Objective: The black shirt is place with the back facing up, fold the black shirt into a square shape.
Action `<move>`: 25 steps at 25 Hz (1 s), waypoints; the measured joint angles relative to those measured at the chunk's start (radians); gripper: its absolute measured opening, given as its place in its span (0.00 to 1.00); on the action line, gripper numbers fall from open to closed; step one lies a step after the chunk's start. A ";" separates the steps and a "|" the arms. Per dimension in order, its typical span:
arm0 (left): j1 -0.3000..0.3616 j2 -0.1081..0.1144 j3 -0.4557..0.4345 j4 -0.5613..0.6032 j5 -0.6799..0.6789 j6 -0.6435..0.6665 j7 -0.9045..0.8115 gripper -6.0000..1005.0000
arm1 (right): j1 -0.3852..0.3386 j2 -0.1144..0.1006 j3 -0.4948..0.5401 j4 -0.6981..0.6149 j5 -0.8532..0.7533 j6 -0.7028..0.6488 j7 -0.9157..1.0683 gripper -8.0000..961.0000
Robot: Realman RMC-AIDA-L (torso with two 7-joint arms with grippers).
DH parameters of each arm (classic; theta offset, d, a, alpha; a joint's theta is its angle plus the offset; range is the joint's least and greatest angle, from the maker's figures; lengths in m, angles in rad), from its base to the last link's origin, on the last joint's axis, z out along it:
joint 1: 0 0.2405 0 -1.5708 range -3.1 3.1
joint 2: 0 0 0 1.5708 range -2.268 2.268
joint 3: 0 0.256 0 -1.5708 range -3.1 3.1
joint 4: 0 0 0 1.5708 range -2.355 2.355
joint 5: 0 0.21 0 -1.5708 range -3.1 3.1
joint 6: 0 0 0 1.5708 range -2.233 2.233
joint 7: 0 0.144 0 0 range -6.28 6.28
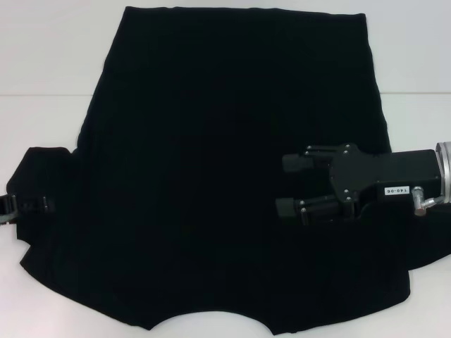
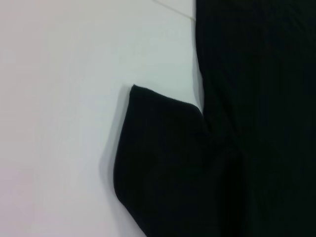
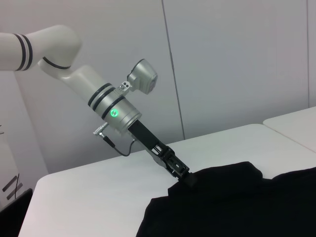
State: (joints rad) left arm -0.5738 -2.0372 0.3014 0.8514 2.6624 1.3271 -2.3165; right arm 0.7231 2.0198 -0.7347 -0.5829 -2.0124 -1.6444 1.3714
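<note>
The black shirt (image 1: 211,176) lies spread flat on the white table (image 1: 42,56), its curved neckline at the near edge and its hem at the far side. My right gripper (image 1: 287,186) is open and hovers over the shirt's right half, fingers pointing left, nothing between them. My left gripper (image 1: 21,206) is at the outer edge of the left sleeve (image 1: 46,176). The right wrist view shows it (image 3: 186,178) down at the sleeve's corner on the shirt (image 3: 237,207). The left wrist view shows the sleeve (image 2: 163,163), the shirt body (image 2: 256,123) and bare table.
The white table (image 3: 98,187) has bare surface left of the sleeve (image 2: 59,123) and around the hem. A seam between two table tops runs across the far side (image 1: 416,93). A plain wall (image 3: 237,59) stands behind the left arm (image 3: 89,84).
</note>
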 joint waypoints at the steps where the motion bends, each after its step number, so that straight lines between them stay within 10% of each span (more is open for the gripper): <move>1: -0.002 0.000 0.004 0.000 0.000 -0.009 0.001 0.90 | 0.000 0.000 0.000 0.000 0.002 0.000 0.000 0.95; 25: -0.007 0.001 0.016 -0.012 -0.002 -0.134 0.030 0.08 | -0.004 0.008 0.027 0.001 0.011 0.000 0.000 0.95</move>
State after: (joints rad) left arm -0.5807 -2.0363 0.3175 0.8394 2.6605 1.1932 -2.2862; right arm 0.7191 2.0280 -0.7076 -0.5817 -2.0017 -1.6444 1.3713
